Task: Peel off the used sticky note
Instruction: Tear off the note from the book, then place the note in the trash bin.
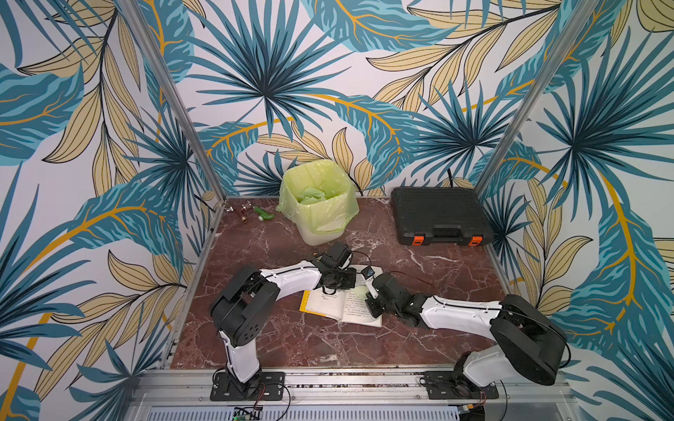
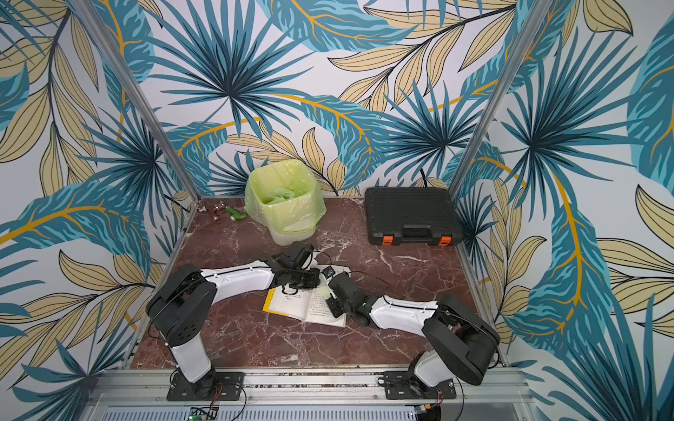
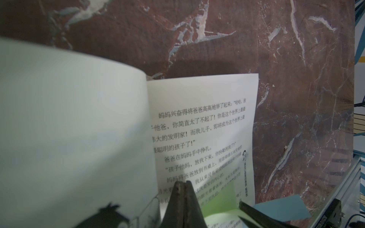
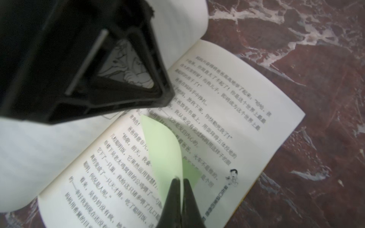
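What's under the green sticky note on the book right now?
Printed page of the open book. The right gripper pinches the sticky note, its edge curled up off the text; lines under the part lying on the page are covered.

1 book (image 1: 324, 304), 2 sticky notes (image 4: 162, 146), 1 bin (image 1: 321, 233) (bag-lined), 1 case (image 1: 437, 211).

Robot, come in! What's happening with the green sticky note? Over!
Left gripper shut, tips on the open book. Right gripper shut on the sticky note, partly peeled, curling up. Nothing covering it.
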Controlling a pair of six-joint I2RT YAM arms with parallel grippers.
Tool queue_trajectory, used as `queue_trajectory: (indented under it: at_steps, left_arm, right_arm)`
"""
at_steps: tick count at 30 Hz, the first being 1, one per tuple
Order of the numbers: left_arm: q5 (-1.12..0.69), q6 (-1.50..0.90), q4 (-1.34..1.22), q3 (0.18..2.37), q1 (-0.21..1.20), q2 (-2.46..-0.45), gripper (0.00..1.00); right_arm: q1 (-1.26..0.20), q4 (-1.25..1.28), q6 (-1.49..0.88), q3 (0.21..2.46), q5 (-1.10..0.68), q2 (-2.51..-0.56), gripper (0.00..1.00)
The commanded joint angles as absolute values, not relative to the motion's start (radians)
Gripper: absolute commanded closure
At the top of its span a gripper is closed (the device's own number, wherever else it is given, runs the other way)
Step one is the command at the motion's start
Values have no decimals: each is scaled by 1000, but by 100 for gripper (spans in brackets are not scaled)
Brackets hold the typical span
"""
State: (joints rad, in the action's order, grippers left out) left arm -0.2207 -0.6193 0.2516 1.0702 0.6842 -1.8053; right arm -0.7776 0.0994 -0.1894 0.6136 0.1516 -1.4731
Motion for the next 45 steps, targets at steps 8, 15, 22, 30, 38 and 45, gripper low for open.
queue_trajectory:
  at_steps: [8, 15, 22, 30, 38, 45]
  left_arm:
    - [-204, -615, 267, 1054, 683, -1796, 97]
    - [-195, -607, 254, 1039, 684, -1803, 97]
    - [-225, -587, 239, 1053, 684, -1847, 97]
    - [-228, -576, 237, 1051, 685, -1862, 97]
    - [-233, -581, 215, 1025, 685, -1852, 97]
    - [-234, -582, 197, 1010, 686, -1832, 97]
  right_arm:
    - [-591, 107, -383, 562, -59, -1349, 100]
    - [-515, 131, -433, 561, -115, -1297, 100]
    - [-502, 173, -432, 602, -136, -1286, 100]
    - [-502, 182, -317, 729, -137, -1288, 100]
    - [-503, 169, -194, 1033, -120, -1368, 100]
    - [-504, 176, -186, 1406, -252, -1611, 100]
